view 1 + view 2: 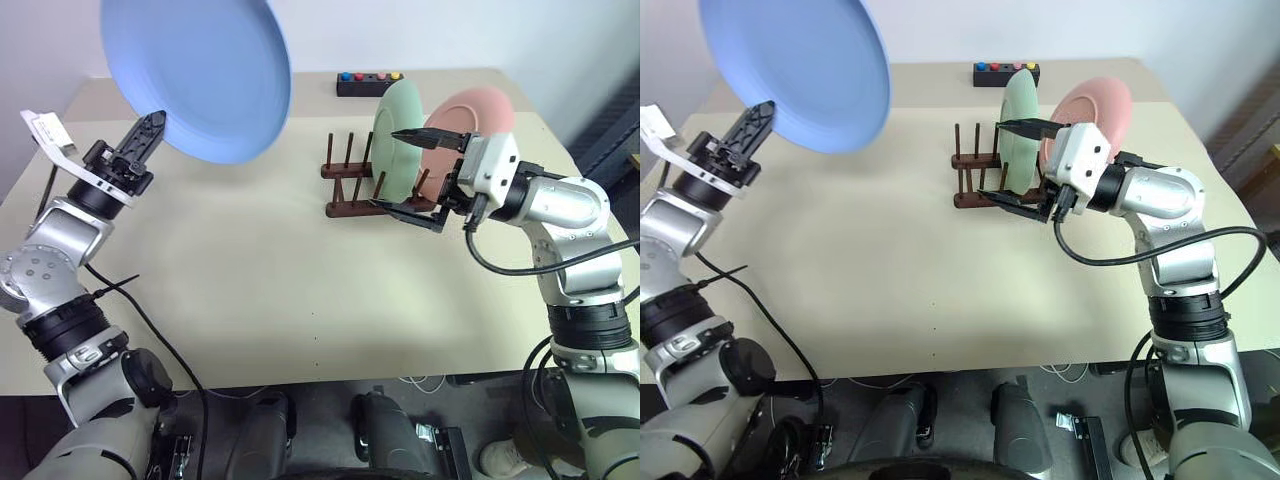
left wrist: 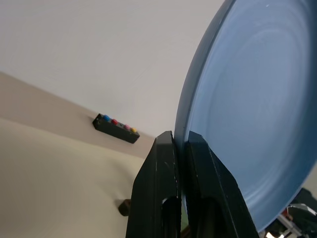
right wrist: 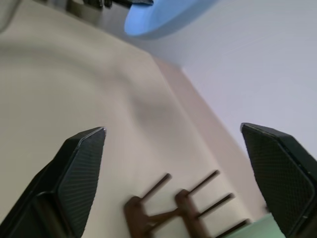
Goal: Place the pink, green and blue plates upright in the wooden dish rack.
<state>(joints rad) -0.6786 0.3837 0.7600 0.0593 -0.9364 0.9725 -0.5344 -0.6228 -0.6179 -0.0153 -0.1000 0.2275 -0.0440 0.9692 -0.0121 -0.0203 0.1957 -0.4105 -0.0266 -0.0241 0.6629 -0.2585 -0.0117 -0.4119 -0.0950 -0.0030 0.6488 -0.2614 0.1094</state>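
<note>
a: plates first. where was each one, taken from the wooden dish rack?

b: going left to right: the blue plate was well to the left of the rack and raised above the table, held up in the air on a tilt. the left gripper was clamped on its lower rim, both black fingers pinched together with the rim between them, which the left wrist view showed edge-on.

a: and in the rack itself?

b: the rack's left pegs stood bare. the green plate stood upright among the pegs at the rack's right end, and the pink plate stood upright just behind it, on the side away from the bare pegs. i couldn't tell whether those two touched.

a: what about the other tool?

b: the right gripper was at the rack's right end, in front of the green plate, with its fingers spread wide, one above and one below, and nothing between them. i couldn't tell if the lower finger touched the rack's rail. from the right wrist view the bare pegs lay between the two spread fingers, with the blue plate far beyond.

a: anything else near the rack?

b: a small black box with coloured buttons sat on the table beyond the rack, toward the far edge.
</note>
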